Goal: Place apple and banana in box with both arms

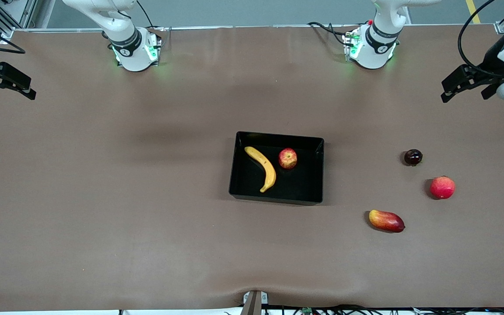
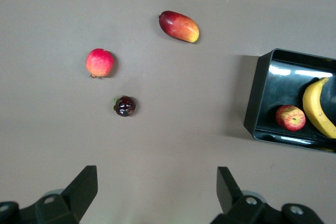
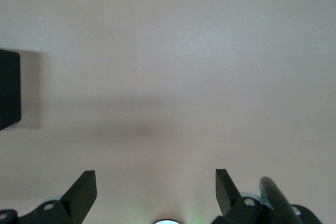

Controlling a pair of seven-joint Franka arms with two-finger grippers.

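Front view: left gripper (image 1: 453,89) and right gripper (image 1: 18,87) wait raised at table ends, jaws wide, empty; black bin (image 1: 317,175) contains banana (image 1: 264,168) and apple (image 1: 288,158).

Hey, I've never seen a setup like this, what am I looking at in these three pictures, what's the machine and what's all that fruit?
These are two white robot arms bolted to a brown table, each ending in a black two-finger gripper. The wide picture looks down from a high camera facing the robots. The other two come from cameras on the arms' wrists, so each shows its own fingers at the edge.

In the middle sits a black box holding a banana and an apple, side by side.

Toward the left arm's end of the table lie three loose fruits: a small dark fruit, a pinkish-red round fruit and a red-yellow mango-shaped fruit, nearest that high camera.

The left gripper and the right gripper are open, holding nothing, each waiting over its own end of the table.
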